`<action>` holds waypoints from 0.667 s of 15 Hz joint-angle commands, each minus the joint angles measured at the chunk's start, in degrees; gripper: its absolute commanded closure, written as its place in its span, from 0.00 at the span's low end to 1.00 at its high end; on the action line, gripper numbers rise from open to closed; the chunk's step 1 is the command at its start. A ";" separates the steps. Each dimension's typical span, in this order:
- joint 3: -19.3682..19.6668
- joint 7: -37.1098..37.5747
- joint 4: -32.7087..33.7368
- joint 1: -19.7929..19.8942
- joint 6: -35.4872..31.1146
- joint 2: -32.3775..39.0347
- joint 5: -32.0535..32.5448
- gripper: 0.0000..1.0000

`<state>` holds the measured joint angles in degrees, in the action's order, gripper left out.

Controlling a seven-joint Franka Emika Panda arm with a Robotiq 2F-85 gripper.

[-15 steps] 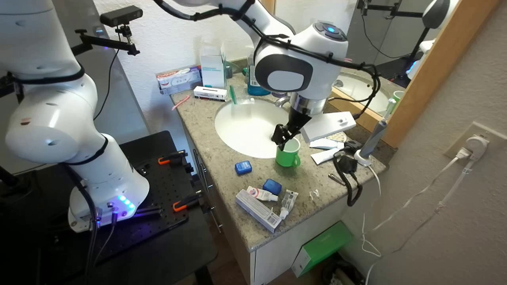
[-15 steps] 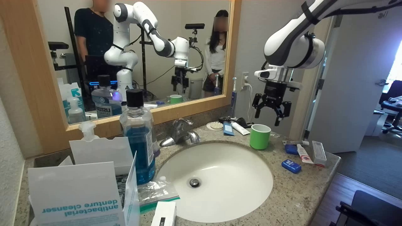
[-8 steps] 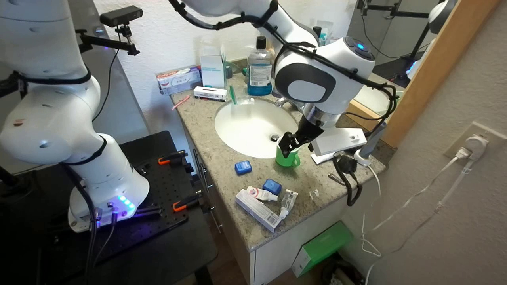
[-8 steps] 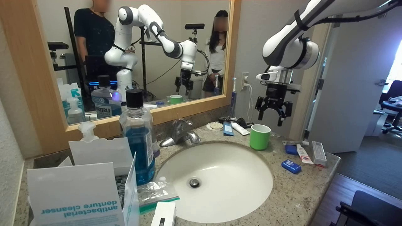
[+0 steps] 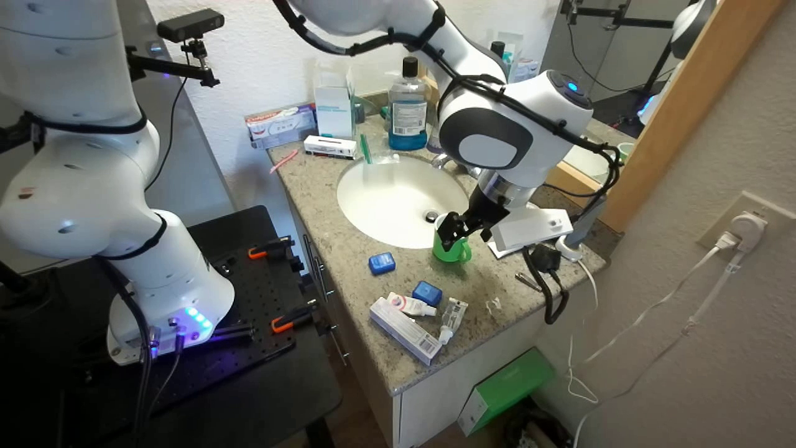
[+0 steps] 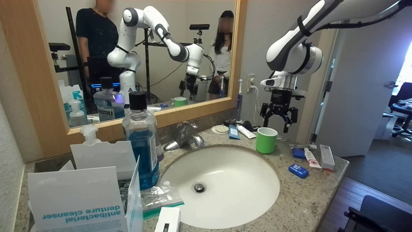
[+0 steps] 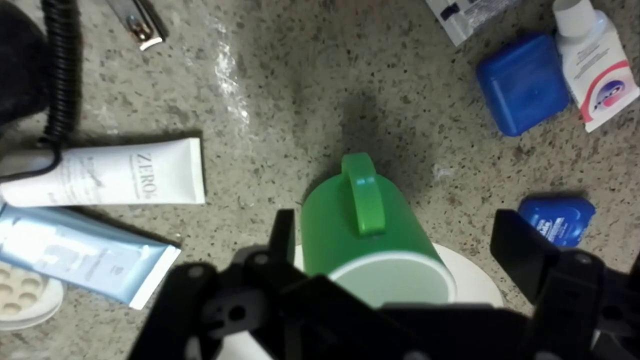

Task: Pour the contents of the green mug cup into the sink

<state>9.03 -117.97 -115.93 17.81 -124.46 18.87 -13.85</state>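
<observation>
Green mug (image 6: pixel 266 140) upright on the speckled countertop (image 6: pixel 299 196), just beside the edge of the white oval sink (image 6: pixel 238 193); its handle (image 7: pixel 362 195) points away from the basin. The pale interior shows, but whether it holds liquid cannot be told. The Robotiq gripper (image 6: pixel 276 127) hangs above, jaws spread and grasping nothing; no contact with the mug is visible.

Over the last second the arm (image 6: pixel 289 54) has shifted: in an exterior view the drain stopper (image 5: pixel 431 216), earlier masked by the gripper, is now exposed, and in the final half-second the fingertips (image 6: pixel 286 127) have sunk slightly. The mug has not moved. This is judged to be alignment before the grasp, with lifting and pouring still to come. Further descent seems called for; since the mug lies nearer one finger (image 7: pixel 285 225) in the wrist view, an off-centre closure could nudge it.

Surface: around the mug lie a white tube lettered ZERO (image 7: pixel 125 175), a light-blue tube (image 7: pixel 85 255), a nail clipper (image 7: pixel 137 25) and a blue floss box (image 7: pixel 557 217). Bordering the basin are a chrome faucet (image 6: pixel 185 137), a mouthwash bottle (image 6: pixel 141 158) and a denture-cleanser box (image 6: pixel 75 193).

Room: a wood-framed mirror (image 6: pixel 177 19) above the counter; a grey door (image 6: pixel 363 96) beyond.
</observation>
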 commanded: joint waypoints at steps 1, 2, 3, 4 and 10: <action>-1.45 -2.54 2.16 1.70 1.53 2.39 -0.73 0.00; -1.58 -2.66 2.43 2.02 1.55 2.81 -0.58 0.00; -1.58 -2.77 2.69 2.24 1.63 3.17 -0.27 0.00; -1.54 -2.89 2.89 2.37 1.51 3.48 -0.12 0.00; -2.02 -3.05 4.14 2.79 1.51 5.07 0.12 0.40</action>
<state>8.05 -120.09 -113.78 19.86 -124.46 22.77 -13.83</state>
